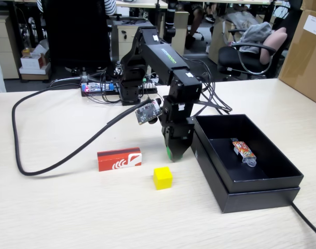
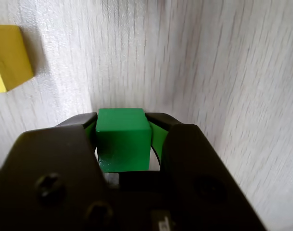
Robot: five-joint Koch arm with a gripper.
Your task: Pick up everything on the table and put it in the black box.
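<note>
While the yellow cube (image 1: pixel 162 177) sits on the table (image 1: pixel 69 207), the gripper (image 2: pixel 122 126) pinches the green cube (image 2: pixel 123 139) tight between its jaws.

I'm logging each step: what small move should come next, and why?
Probably lift the end effector straight up: its jaws sit against both sides of the green cube, low over the table beside the black box.
</note>
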